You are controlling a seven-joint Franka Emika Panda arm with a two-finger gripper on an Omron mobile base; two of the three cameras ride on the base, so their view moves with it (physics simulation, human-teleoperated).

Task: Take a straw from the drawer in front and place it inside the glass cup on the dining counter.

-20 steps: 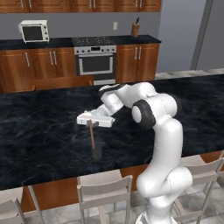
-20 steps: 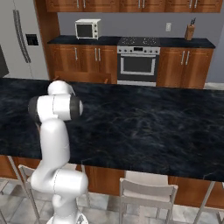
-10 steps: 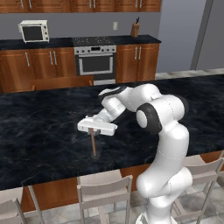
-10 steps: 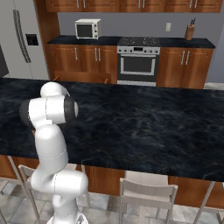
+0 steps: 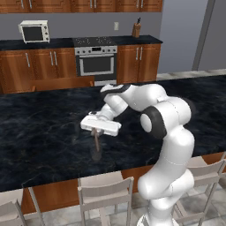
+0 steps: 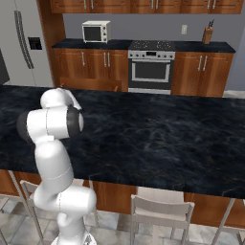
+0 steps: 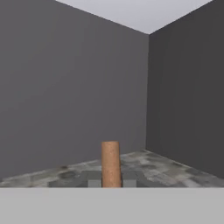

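While my jaws are clamped tight on the straw (image 5: 96,140), it hangs upright from my gripper (image 5: 95,131) above the dining counter (image 5: 39,145), its lower end at the glass cup (image 5: 96,154), a faint grey shape on the black stone. From my hand camera the straw (image 7: 111,164) stands between my fingertips (image 7: 128,180). Stools (image 5: 103,194) line the counter's near edge; the steel oven (image 5: 96,64) stands beyond.

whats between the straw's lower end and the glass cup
Nothing. In the left base view the straw hangs upright from the shut claw, its lower end inside the outline of the glass cup on the dining counter.
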